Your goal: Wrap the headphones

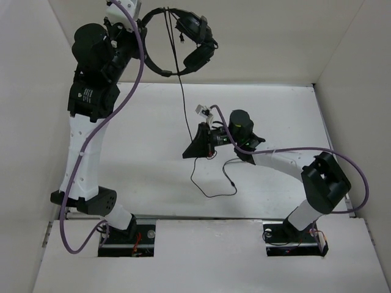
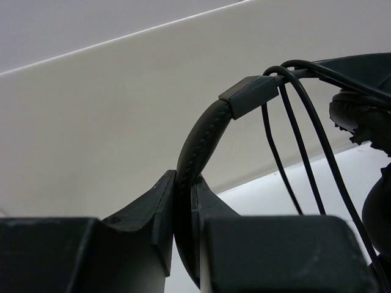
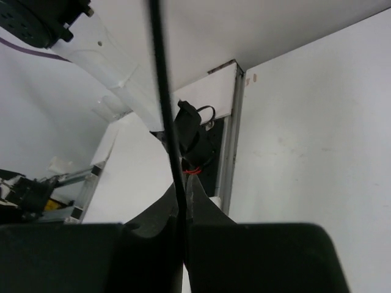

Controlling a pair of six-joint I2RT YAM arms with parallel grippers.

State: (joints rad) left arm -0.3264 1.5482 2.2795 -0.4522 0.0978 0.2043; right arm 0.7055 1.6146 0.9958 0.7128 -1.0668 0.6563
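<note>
Holding the headphones point(image 1: 194, 29) up at the far left, well above the tabletop point(image 1: 146, 152), my left hand point(image 2: 183, 210) is clamped on the padded headband point(image 2: 200, 137), one finger tight against each side of it. I judge that this grip lets the band stand clear as a spool, with the earcups point(image 1: 198, 56) hanging free to the right of the hand. In the left wrist view a few strands of the cable point(image 1: 184, 110) lie draped over the band, so the wrap looks begun but far from done.

My right hand point(image 3: 183, 213) sits lower, over the middle of the tabletop, pinched together on the cable. From the headband the cable runs straight down into that hand, taut enough to look like a line. I read this as the reason for the low grip: the tension should stop the turns on the band from sliding off. Beyond the hand, the rest of the cable lies in a loose loop on the tabletop, just nearer than the hand. I cannot make out the plugs.

The next turn will need the right hand to carry the cable up and over the band. The risk, as I see it, is pulling hard enough to tug the band out of the left hand.
</note>
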